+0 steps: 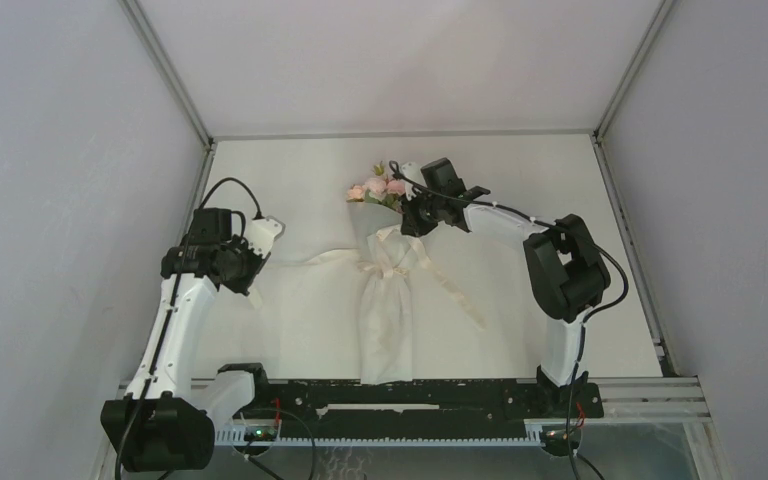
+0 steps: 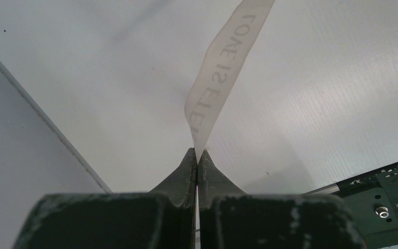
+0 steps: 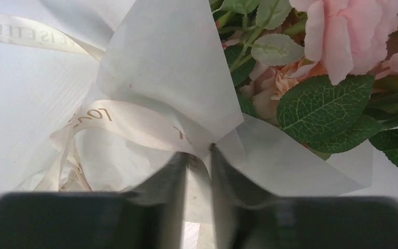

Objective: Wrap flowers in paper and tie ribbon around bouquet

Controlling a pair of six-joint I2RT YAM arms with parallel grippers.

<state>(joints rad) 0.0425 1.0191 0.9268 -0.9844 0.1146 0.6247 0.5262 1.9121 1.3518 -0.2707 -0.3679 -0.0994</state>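
**Wrapped bouquet lies on the table, stem end at 6 o'clock and blooms at 12, with a gripper on either side.**

Nearest, the foot of the paper cone lies just by the arms' base rail. Farther up, the ribbon is tied round the cone's waist. One tail trails toward 4 o'clock and the other runs toward 9 o'clock into the left gripper. Only the left wrist view shows those jaws pressed flat together on the ribbon, its lettering mirrored. At 1 o'clock of the tie, the right gripper meets the cone's mouth. Its wrist view alone shows narrow jaws with a paper fold and a ribbon loop at the tips; whether they clamp cannot be told. Farthest, the pink flowers spill out.
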